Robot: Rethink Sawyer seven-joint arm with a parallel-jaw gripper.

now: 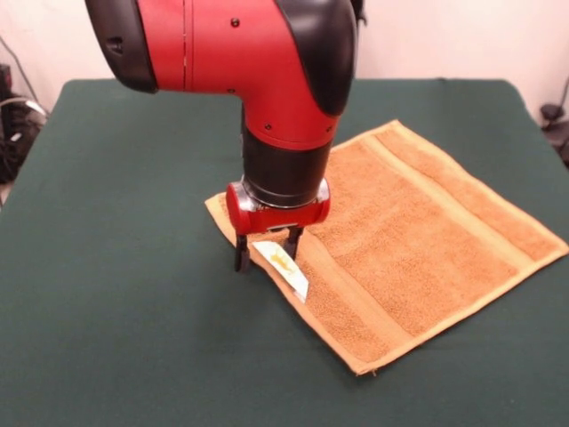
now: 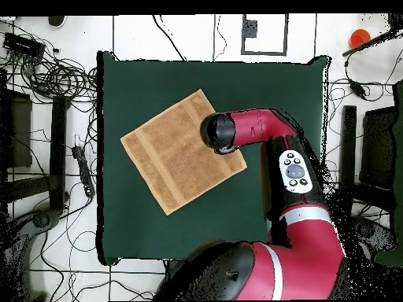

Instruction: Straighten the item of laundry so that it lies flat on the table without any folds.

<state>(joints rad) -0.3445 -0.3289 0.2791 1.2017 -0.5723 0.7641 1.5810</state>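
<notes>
The towel (image 1: 418, 236) lies spread on the green counter (image 1: 116, 294), set cornerwise to the counter's edges like a diamond, and its golden-orange pile looks flat across nearly all of its area, with the paler border bands running straight along two opposite sides. From above, the towel (image 2: 177, 153) sits a little off the counter's (image 2: 283, 94) middle, with green cloth showing all around it. The one disturbed spot is partway along the towel's edge under my wrist: there a small white label (image 1: 286, 267) shows, tilted and turned up from the hem, just beside my fingertips. My hand (image 1: 267, 251) stands upright over that same edge, its two dark fingers pointing straight down, one at the towel's outer edge and the other on the towel's pile, with the label's corner between them. The fingers are parted, with a clear gap from one to the other; whether their tips press on the towel or hang just above it I cannot tell. In the overhead view my arm's red wrist covers part of that edge of the towel, so the hand itself is hidden there. The towel's four corners lie flat on the counter, well apart from my hand.
</notes>
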